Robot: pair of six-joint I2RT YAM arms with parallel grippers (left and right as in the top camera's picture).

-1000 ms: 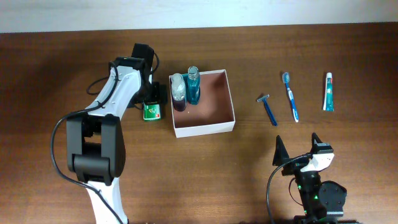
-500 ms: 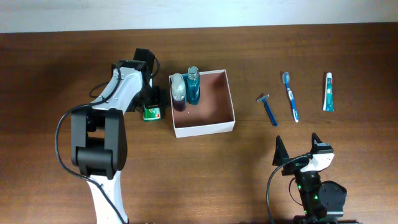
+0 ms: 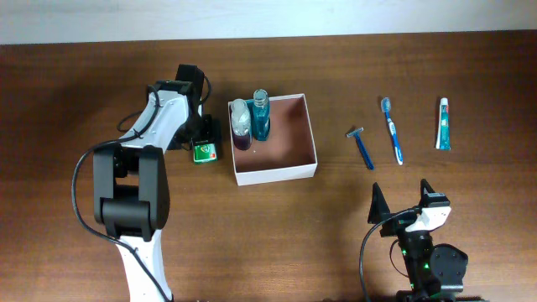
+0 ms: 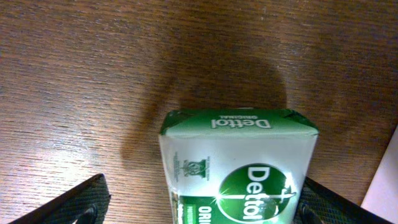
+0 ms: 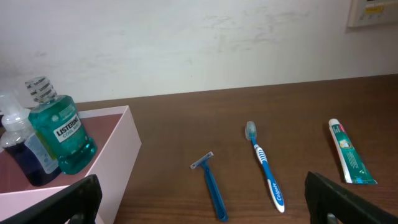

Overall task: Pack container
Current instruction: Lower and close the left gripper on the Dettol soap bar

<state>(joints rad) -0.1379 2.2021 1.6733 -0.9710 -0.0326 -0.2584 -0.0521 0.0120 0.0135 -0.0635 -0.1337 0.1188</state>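
The container [image 3: 298, 169] is a square shallow white box with a reddish-brown inside at the table's middle. A teal mouthwash bottle [image 3: 260, 117] and a clear bottle with dark liquid [image 3: 241, 124] stand in its left part; both show in the right wrist view [image 5: 59, 134]. A green and white Dettol soap box [image 3: 204, 151] lies on the table just left of the container. My left gripper [image 4: 200, 205] is open with its fingers either side of the soap box [image 4: 239, 168]. My right gripper [image 5: 205, 202] is open and empty near the front right.
A blue razor [image 3: 361, 146], a blue and white toothbrush [image 3: 392, 130] and a toothpaste tube [image 3: 442, 123] lie in a row on the table right of the container. They also show in the right wrist view, razor [image 5: 211, 183], toothbrush [image 5: 264, 165], tube [image 5: 348, 152].
The left arm has shifted slightly near the soap box. The soap box and the right arm have not moved.
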